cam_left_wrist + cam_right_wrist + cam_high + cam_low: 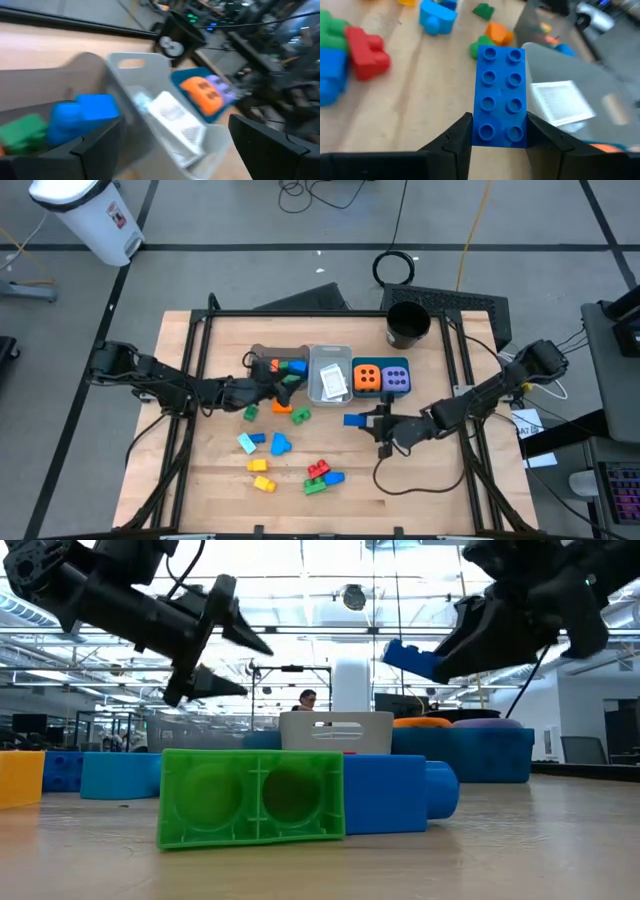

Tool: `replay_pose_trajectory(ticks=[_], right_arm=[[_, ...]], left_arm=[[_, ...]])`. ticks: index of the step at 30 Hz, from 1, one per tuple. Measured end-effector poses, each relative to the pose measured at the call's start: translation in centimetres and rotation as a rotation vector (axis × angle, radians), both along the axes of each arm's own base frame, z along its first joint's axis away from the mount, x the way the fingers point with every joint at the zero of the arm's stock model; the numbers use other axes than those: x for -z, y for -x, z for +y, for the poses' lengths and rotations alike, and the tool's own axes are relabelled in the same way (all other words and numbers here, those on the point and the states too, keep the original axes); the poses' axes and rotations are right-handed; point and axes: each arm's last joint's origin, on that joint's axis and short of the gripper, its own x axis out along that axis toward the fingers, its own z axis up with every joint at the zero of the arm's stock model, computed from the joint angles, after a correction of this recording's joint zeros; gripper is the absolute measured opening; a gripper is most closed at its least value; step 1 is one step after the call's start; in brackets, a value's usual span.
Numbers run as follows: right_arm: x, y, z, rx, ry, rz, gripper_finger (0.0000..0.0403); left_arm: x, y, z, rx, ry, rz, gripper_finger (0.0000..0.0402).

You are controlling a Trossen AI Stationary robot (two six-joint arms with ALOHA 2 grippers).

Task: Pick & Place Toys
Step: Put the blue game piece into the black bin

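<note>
floor (250,240): grey, black cables | white bin (90,215): far-left | ceiling lights (300,600): bright

Blue eight-stud brick (500,97) held above the table — other bricks (262,482) scattered below.

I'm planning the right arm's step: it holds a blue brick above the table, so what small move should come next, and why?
Probably hold it out toward the left gripper for the left to take. The right gripper is shut on the blue brick, lifted clear of the table in the low view, with the bins close ahead. The left gripper hangs open at the grey bin, so let it come to meet the brick.
</note>
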Motion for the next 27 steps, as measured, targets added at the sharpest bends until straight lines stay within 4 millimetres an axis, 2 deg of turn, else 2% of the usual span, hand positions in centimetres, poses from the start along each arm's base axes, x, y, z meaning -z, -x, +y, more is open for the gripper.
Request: replay_pose_trajectory(ticks=[6,12,19,27], right_arm=[[0.4,0.3,0.1,0.053,0.204,0.005,0.0138],[0.0,0.1,0.2,0.092,0.269,-0.036,0.0138],[-0.2,0.1,0.8,0.075,0.318,-0.061,0.0138],[-0.3,0.5,1.3,0.093,0.37,-0.065,0.0141]], left_arm=[[-1.2,-0.7,-0.6,0.131,0.021,-0.077,0.0361],[-2.8,-2.5,-2.2,0.228,-0.079,-0.071,0.0361],[-3.1,-7.1,-3.4,0.284,-0.096,-0.05,0.0361],[-3.6,-12.1,-4.4,0.466,-0.059,-0.088,0.036]])
